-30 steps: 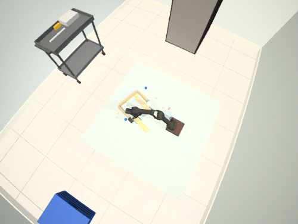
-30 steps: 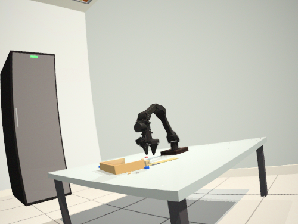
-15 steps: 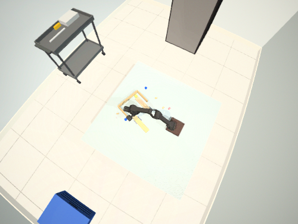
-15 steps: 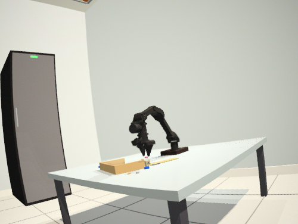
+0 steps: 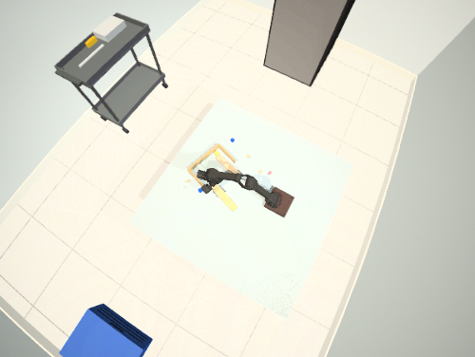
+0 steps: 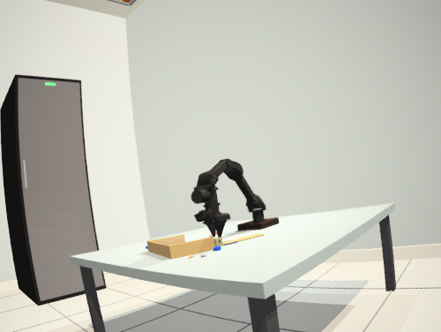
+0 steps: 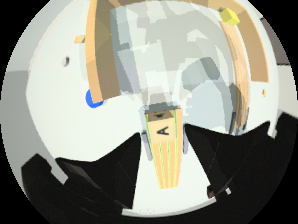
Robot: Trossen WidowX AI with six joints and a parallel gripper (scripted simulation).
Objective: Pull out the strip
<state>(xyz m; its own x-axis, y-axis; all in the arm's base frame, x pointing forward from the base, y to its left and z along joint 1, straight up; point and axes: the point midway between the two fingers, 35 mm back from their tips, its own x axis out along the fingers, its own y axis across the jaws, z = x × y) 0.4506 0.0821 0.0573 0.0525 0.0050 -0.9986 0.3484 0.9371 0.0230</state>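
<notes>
The labelled cube [image 7: 162, 132] [image 6: 218, 241] is pale tan with a black "A". It rests at the far end of a bundle of narrow pale-yellow strips [image 7: 166, 172] [image 5: 225, 197] with green lines between them, low grey rails on both sides. Which strip bears it cannot be told. My gripper [image 7: 162, 132] [image 6: 216, 235] is partly open, fingers pointing down, one tip on each side of the cube, with a gap visible on both sides in the wrist view. Nothing appears held. In the top view the arm hides the cube and fingertips.
A wooden wall [image 5: 202, 158] [image 6: 170, 251] [image 7: 101, 45] stands around the far side. A second strip bundle [image 7: 237, 65] [image 5: 225, 163] lies right in the wrist view, a yellow cube [image 7: 230, 17] [image 5: 217, 153] at its far end. A blue disc [image 7: 93, 98] [image 6: 217, 248] lies left of the cube.
</notes>
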